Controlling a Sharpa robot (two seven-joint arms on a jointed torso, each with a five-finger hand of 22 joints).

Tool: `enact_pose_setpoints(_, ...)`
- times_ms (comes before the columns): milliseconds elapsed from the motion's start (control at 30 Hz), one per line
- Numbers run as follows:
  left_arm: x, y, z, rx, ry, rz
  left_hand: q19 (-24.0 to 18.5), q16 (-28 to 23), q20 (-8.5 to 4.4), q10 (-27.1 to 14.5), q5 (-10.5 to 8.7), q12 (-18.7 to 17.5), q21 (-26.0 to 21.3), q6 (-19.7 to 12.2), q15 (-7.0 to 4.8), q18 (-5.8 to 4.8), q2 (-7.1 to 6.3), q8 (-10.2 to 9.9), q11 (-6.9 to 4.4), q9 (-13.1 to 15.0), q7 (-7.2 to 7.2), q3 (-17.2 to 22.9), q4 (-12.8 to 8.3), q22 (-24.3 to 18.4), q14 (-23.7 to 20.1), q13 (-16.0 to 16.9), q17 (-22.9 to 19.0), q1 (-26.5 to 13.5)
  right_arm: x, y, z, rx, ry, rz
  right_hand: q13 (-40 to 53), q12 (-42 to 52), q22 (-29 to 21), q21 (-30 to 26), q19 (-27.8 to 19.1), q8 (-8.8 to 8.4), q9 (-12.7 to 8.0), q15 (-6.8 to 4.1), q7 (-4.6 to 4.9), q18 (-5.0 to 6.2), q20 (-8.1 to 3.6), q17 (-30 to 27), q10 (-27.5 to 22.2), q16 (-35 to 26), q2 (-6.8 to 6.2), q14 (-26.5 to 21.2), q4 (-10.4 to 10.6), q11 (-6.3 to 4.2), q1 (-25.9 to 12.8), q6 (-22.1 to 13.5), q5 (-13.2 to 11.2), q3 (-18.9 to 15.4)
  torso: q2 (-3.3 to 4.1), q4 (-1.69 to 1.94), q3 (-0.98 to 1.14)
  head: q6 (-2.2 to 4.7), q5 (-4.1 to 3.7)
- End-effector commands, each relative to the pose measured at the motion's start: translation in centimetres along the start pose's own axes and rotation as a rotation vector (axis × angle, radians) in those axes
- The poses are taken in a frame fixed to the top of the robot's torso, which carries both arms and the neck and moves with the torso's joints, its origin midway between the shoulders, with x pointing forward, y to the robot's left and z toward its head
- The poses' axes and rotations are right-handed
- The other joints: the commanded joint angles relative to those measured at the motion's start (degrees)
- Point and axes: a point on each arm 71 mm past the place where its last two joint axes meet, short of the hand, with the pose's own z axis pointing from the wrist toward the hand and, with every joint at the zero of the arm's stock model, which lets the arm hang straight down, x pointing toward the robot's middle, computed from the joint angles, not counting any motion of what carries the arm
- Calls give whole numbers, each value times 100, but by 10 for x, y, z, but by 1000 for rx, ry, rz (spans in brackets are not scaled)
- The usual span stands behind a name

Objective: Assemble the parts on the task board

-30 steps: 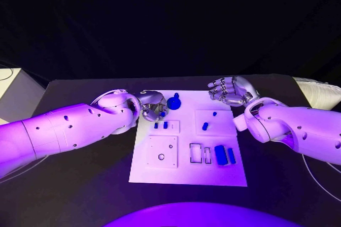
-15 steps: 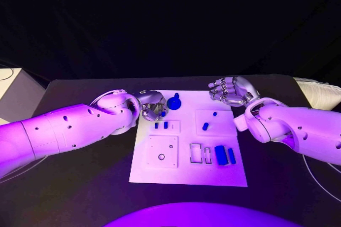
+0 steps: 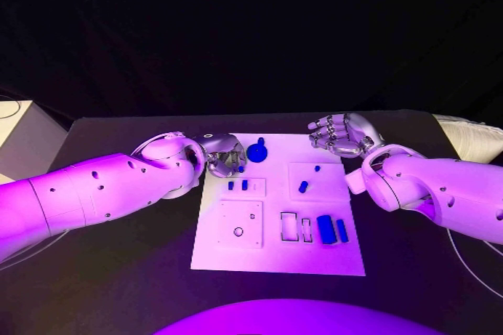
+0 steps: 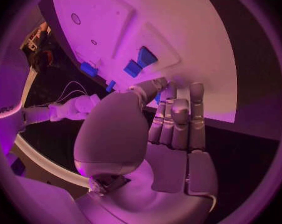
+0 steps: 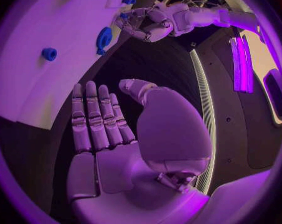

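The task board [image 3: 278, 255] lies flat in the middle of the black desk [image 3: 115, 277], square to the robot, which puts every slot within reach of both arms. The left hand [image 3: 223, 159] sits at the board's far left corner, its fingers [image 4: 178, 115] curled in toward the palm; a bit of blue shows just beside them, but whether they pinch a part or are pressed together on nothing cannot be told. Right next to this hand lies a round blue part with a stem [image 3: 258, 152], touching the board's far edge area, but the piece the hand is working at is probably the small blue peg by its fingertips. Nearer the robot, two small blue pegs [image 3: 237, 184] stand in a raised plate on the board's left half, and another blue peg [image 3: 302, 186] stands tilted in the plate on the right half, with a tiny one [image 3: 317, 168] beyond it. Toward the near right, two long blue blocks [image 3: 332, 229] lie side by side next to two empty rectangular slots [image 3: 294, 227], likely waiting to be seated there. The right hand [image 3: 339, 134] hovers off the board's far right corner, palm open, its fingers [image 5: 94, 117] straight and held close side by side, gripping nothing; it seems parked clear so the left hand can work unhindered. The assembly looks far from complete.
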Motion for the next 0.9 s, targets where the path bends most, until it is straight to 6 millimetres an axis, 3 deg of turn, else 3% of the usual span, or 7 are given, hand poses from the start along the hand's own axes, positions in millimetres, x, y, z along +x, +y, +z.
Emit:
enact_pose_setpoints(33,2,1,0,-17,26,4,19,8,4,-45,6,22,-26,-52,-17,68,-65,-36,5,-9,-1,32,-6,-5,-17,8,-8,-1,0,0,0,-2,8,4,-2,-30,-7,-3,-31,-34,-8,15,260,74,-6,-9,27,-25,1,19,-24,4,-57,40,-23,9,-3,2,2,-3,1)
enact_pose_setpoints(767,-1,10,-3,-42,15,4,-20,-20,-2,-58,9,48,-71,-55,-24,82,-46,-56,2,-8,8,69,-15,-44,-69,40,-97,25,0,-2,1,8,17,-1,-1,-56,-73,-2,-45,-52,-13,21,252,75,2,-45,44,-62,9,3,-79,1,-28,61,-58,29,-6,-4,2,-1,3)
enact_pose_setpoints(900,-9,17,-6,-52,-38,-36,-34,-102,3,-89,8,63,-96,9,-12,79,-47,-35,16,8,34,70,20,-58,-192,65,-294,-17,1,-5,1,26,58,-18,-2,-140,-187,48,114,-80,-15,-26,207,84,-39,-83,83,-20,15,184,-259,-29,90,144,-621,46,-11,-7,0,14,-15)
